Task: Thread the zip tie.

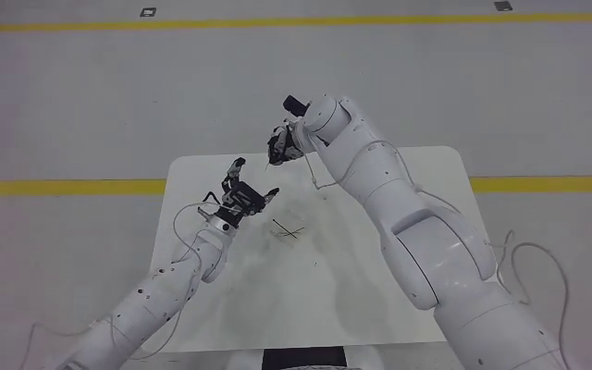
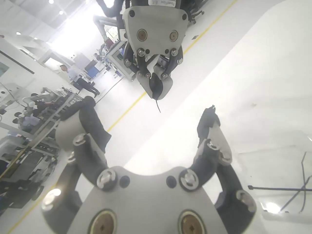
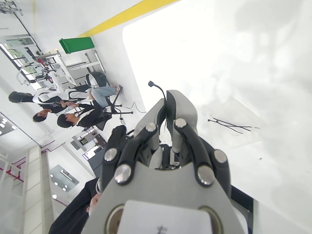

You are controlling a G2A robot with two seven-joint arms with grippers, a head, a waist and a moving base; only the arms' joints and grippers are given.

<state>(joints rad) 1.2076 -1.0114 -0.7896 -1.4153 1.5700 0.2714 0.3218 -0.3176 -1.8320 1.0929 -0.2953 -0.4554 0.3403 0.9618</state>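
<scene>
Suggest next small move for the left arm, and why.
Probably ease the open, empty left gripper toward the zip tie end sticking out of the shut right gripper and pinch it; it faces that end, apart.

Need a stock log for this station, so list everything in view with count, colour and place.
held zip tie: 1, black, pinched in the right gripper, raised near the far edge of the table.
loose zip ties: about 3, black, crossed on the clear sheet near the table's middle.
clear sheet: 1, transparent, flat on the table.
table: 1, white, before the robot.
floor lines: 2, yellow, on the floor around the table.
left gripper: 1, grey and black, jaws open and empty, facing the right gripper.
right gripper: 1, grey and black, jaws shut on the held zip tie.
</scene>
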